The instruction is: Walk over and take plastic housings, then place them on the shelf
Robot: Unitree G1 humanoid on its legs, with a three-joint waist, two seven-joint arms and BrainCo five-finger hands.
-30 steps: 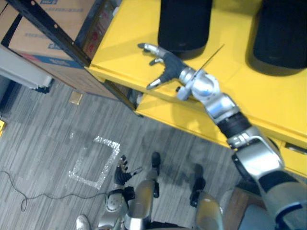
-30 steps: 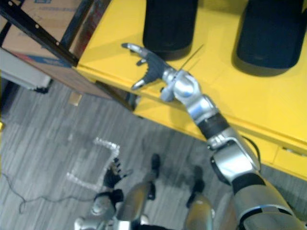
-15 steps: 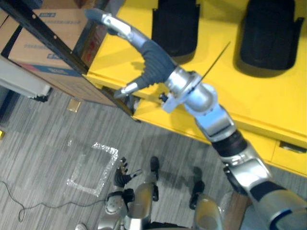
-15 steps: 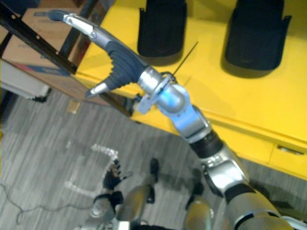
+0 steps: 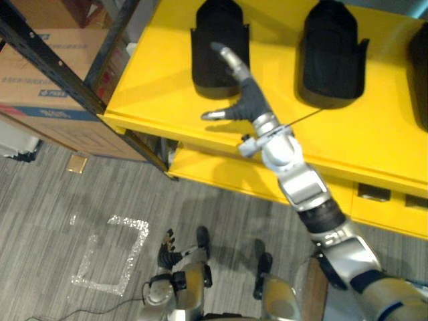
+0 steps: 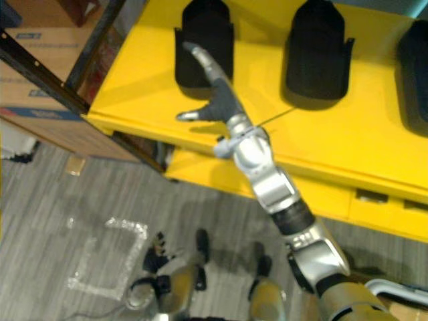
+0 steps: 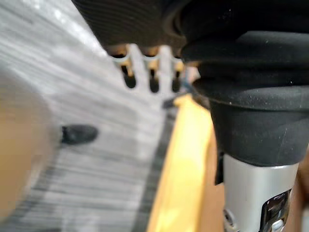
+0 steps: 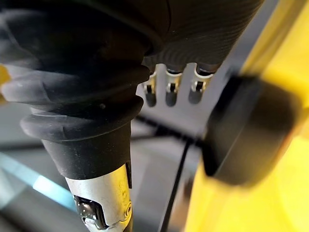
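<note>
Fingers straight, thumb apart and empty, the right hand [image 5: 247, 103] reaches at the leftmost plastic housing [image 5: 207, 33] standing on the yellow bench [image 5: 147, 83] near its edge, so a glancing fingertip could topple or shove it before any grip closes.

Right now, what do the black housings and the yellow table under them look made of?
The black housings look like moulded plastic with a matte finish: dull, even black, smooth rounded tops, no glints. The yellow table is probably painted metal or laminate, smooth-finished: flat, even colour and straight edges. The look does not settle which.
</note>
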